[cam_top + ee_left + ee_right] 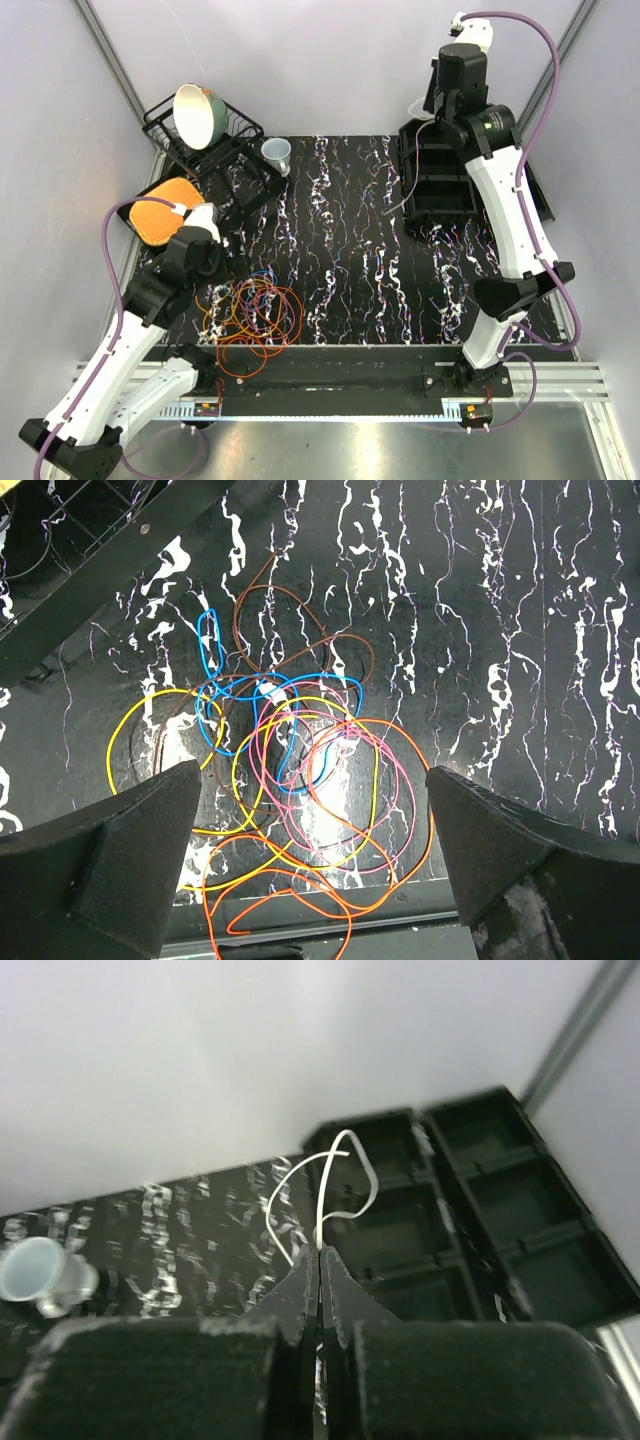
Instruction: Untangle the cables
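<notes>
The cables lie in a loose tangle of orange, yellow, blue, pink and brown loops on the black marbled mat near its front left edge. In the left wrist view the tangle lies right below my left gripper, which is open and empty above it. In the top view my left gripper hovers at the tangle's left side. My right gripper is shut on a thin white cable that loops out of its tips. In the top view it is raised at the back right, and the white cable hangs down beside the black tray.
A black compartment tray stands at the back right, below my right gripper, and shows in the right wrist view. A white cup stands at the back middle. A dish rack with a bowl and an orange mat stand at the back left.
</notes>
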You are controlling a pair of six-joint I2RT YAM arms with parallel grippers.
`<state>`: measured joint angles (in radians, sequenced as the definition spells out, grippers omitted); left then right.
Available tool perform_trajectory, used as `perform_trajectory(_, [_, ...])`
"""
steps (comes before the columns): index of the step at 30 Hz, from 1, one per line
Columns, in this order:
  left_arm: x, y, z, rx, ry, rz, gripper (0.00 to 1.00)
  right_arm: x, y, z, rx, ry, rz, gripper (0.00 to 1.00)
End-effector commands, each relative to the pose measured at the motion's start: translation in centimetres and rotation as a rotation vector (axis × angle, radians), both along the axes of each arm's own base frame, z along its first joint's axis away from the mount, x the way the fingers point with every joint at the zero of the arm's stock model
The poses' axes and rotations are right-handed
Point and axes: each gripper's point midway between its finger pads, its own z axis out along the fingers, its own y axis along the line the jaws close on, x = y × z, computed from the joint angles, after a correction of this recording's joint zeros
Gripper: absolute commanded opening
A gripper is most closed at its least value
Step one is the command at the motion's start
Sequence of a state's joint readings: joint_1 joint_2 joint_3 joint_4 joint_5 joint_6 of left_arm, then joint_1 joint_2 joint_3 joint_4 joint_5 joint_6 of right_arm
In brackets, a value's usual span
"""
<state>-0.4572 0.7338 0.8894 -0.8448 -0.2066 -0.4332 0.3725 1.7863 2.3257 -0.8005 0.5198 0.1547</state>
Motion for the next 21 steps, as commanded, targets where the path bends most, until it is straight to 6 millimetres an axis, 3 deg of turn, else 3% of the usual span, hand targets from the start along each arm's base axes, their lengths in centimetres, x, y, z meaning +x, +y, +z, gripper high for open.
perform_trajectory(1, [0.7, -0.2, 0.9, -0.006, -0.054, -0.011, 0.99, -0.8, -4.1, 0.3, -0.037, -0.005, -0.143, 0.0])
perform_trajectory(6, [0.7, -0.2, 0.9, -0.004, -0.052, -0.01, 0.99, -1.6, -4.8, 2.4, -0.004, -0.051, -0.126, 0.0])
perform_trajectory(15, [0.8, -0.1, 0.8, -0.002, -0.05, -0.002, 0.99, -3.5, -7.4, 4.1, -0.048, -0.081, -0.215, 0.0])
perform_trajectory(20, [0.8, 0.0, 0.7, -0.001, -0.047, 0.003, 0.99, -2.7, -7.5, 1.4, -0.059, -0.024, -0.22, 0.0])
perform_trajectory(21, [0.9, 0.0, 0.8, -0.001, -0.049, 0.004, 0.99, -2.4, -7.7, -0.4, -0.069, 0.013, -0.224, 0.0])
